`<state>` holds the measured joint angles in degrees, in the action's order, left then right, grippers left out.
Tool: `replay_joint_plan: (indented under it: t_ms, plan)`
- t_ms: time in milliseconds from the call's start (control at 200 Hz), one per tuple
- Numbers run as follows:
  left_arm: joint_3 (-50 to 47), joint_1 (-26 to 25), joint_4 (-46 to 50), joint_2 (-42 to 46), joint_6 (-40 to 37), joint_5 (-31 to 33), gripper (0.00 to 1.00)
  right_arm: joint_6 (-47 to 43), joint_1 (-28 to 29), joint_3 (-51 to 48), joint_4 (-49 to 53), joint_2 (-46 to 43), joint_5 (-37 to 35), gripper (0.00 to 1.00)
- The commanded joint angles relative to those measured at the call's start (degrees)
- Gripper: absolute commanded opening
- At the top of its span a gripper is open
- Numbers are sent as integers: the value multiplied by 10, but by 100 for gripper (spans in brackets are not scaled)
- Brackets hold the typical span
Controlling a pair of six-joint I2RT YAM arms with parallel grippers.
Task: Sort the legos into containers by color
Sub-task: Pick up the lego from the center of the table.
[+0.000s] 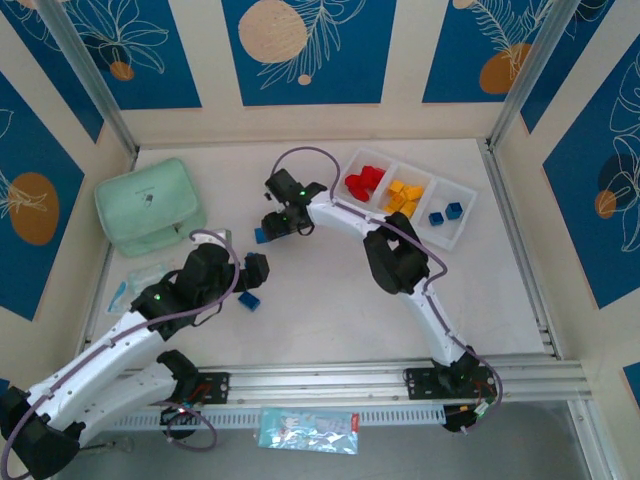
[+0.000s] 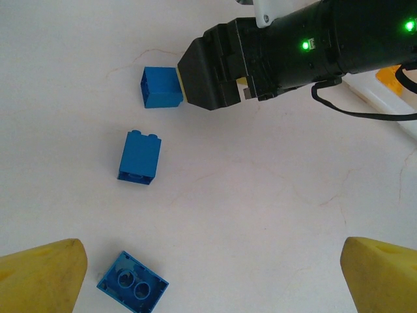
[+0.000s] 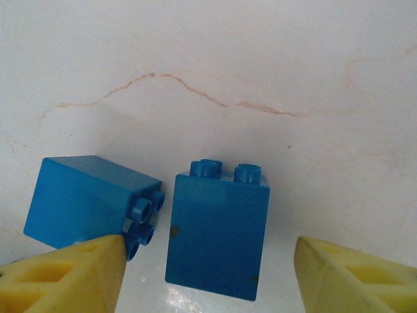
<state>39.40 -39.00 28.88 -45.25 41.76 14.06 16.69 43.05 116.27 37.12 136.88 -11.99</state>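
Both grippers open over loose blue legos, nothing held.

We see the right gripper (image 3: 208,244) partly open just above the white table (image 3: 228,65). One blue brick (image 3: 218,228) sits between its yellow fingers (image 3: 65,277), and a second blue brick (image 3: 88,202) lies against one finger's edge, though we cannot tell if they touch. The left gripper (image 2: 212,254) hangs wider open and grips nothing, with an upside-down blue brick (image 2: 133,285) near one finger. The white tray (image 1: 464,222) is well apart at the far right and holds red legos (image 1: 364,182), yellow legos (image 1: 403,197) and blue legos (image 1: 445,213) in separate compartments.
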Motion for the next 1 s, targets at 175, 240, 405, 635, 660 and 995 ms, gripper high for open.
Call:
replay_joint_plan:
  t_ms: [175, 240, 405, 635, 660, 995]
  plan:
    - [-3, 9, 4, 5, 5, 7, 99, -29, 0, 53, 38, 39, -29, 57]
    - [-3, 9, 4, 5, 4, 7, 99, -29, 0, 58, 41, 41, -27, 54]
    - [-2, 9, 2, 5, 4, 5, 99, -28, 1, 60, 44, 35, -31, 43]
    - [0, 11, 2, 5, 3, -2, 99, -27, 2, 29, 40, -6, -31, 31]
    - [1, 11, 2, 5, 3, -4, 99, -26, 1, 20, 39, -14, -28, 31]
    - [26, 11, -18, -19, -13, -62, 99, 7, -10, -202, -37, -203, -15, 30]
